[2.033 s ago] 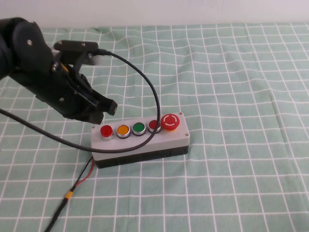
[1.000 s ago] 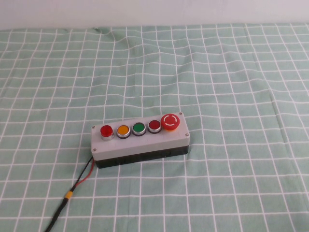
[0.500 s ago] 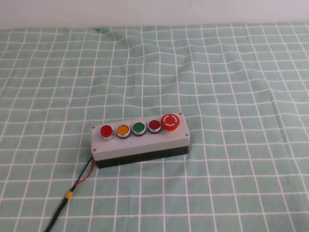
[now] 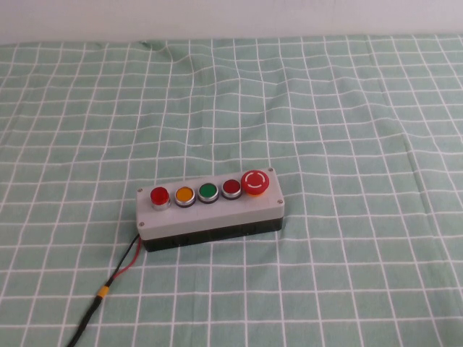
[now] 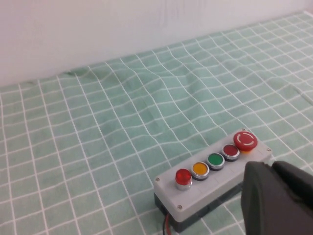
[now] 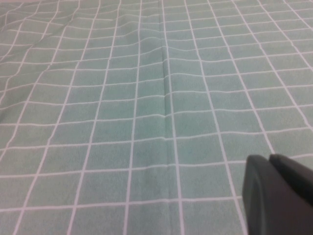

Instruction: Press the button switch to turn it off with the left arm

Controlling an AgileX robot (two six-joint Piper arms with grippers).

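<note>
1. The grey button box (image 4: 210, 210) lay on the surface (image 4: 347, 108), which was covered by a green cloth with a white grid. In the high view the box sat slightly left of centre and towards the near half, its long axis running left to right with the right end angled a little away from the robot.
2. The button switch (image 4: 159, 196) occupied the leftmost position in the row on the box top, closest to the box's left edge. It stood raised on a silver ring and was also visible in the left wrist view (image 5: 183, 177).
3. To the right of the button switch, in order, sat a yellow button (image 4: 184, 194), a green button (image 4: 208, 191), a darker red flat button (image 4: 231, 189) and a large red mushroom button (image 4: 255, 181) at the right end.
4. Red and black wires (image 4: 124, 263) left the box at its near-left corner and ran to the near edge of the high view.
5. Open cloth surrounded the box on all sides; nothing touched any button.
6. The left gripper (image 5: 281, 198) was absent from the high view. In the left wrist view it appeared as a dark mass held above and clear of the box. Its fingers were closed.
7. The right gripper (image 6: 276, 193) was absent from the high view and hung over bare cloth in the right wrist view. Its fingers were closed.
</note>
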